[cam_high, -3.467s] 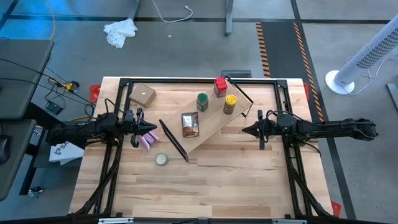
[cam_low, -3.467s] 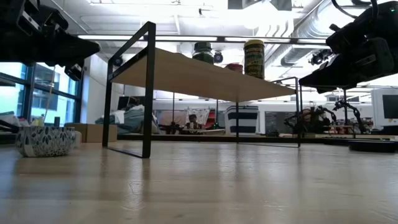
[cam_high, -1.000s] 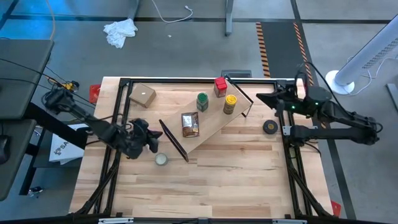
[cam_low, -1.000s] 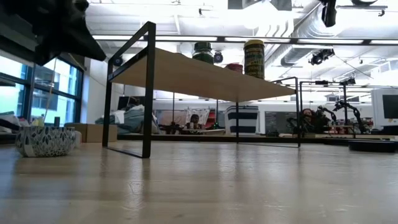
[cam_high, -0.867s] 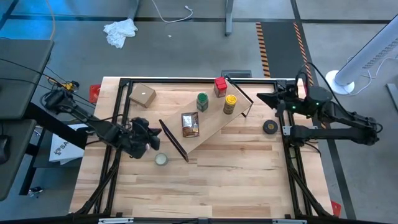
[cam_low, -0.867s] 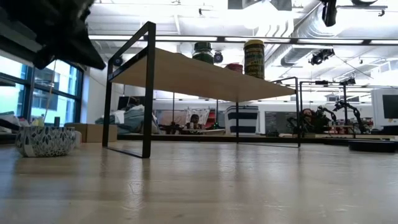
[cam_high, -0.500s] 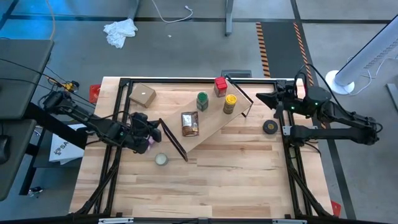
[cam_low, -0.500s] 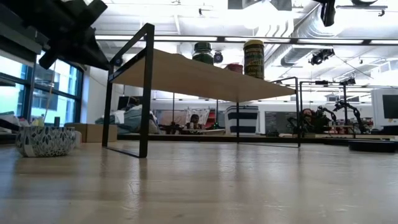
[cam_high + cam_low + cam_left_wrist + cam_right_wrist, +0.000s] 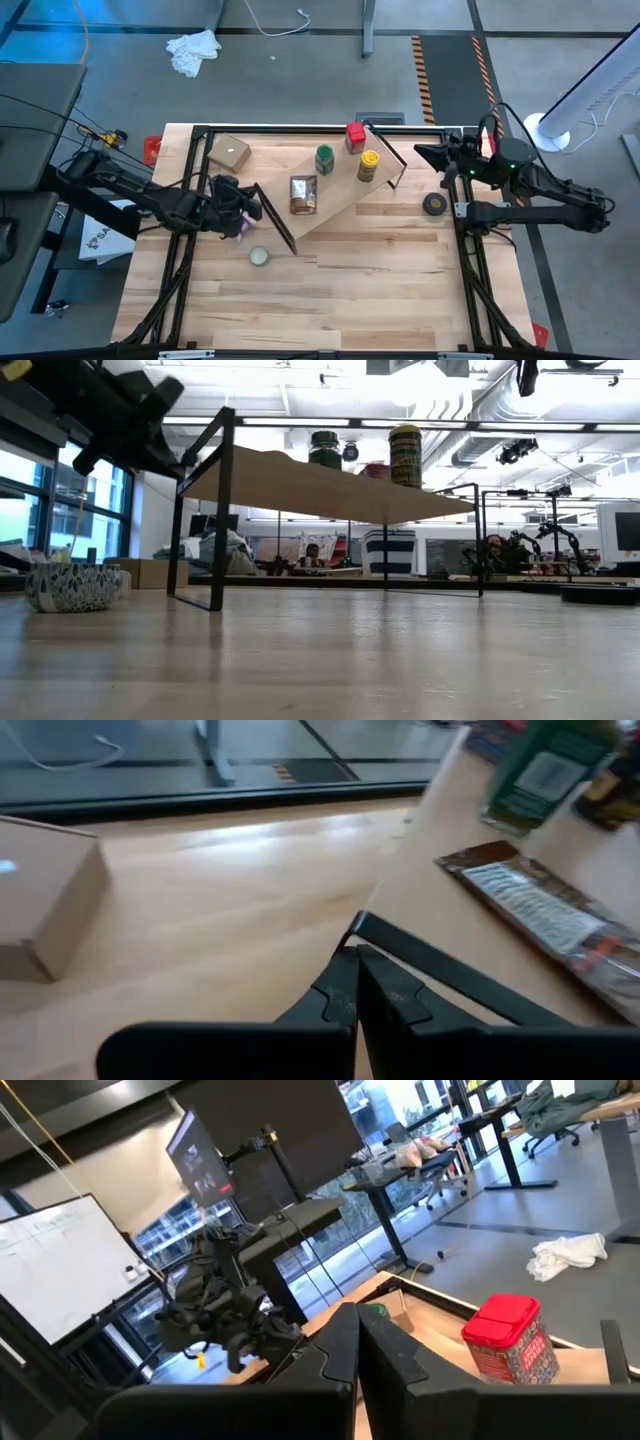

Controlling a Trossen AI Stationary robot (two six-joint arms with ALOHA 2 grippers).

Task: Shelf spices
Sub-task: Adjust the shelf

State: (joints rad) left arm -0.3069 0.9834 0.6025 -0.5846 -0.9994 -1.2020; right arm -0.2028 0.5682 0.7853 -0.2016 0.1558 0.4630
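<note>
Floor: grey concrete [image 9: 300, 70], with a crumpled white cloth [image 9: 193, 50] and orange-black hazard tape [image 9: 422, 70] lying on it. A white tower fan [image 9: 590, 95] stands at the right. Ceiling: exposed ducts [image 9: 480, 410] and strip lights [image 9: 300, 422]. Tall windows [image 9: 60, 510] at left — desks beyond, apparently cluttered.

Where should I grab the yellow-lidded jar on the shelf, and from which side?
Grip the yellow-lidded jar across its round body just under the lid, coming straight down from above. It stands upright near the shelf's right end, with the red-lidded tin close behind it; the green-lidded jar stands apart to its left, so a top-down approach probably clears both.
</note>
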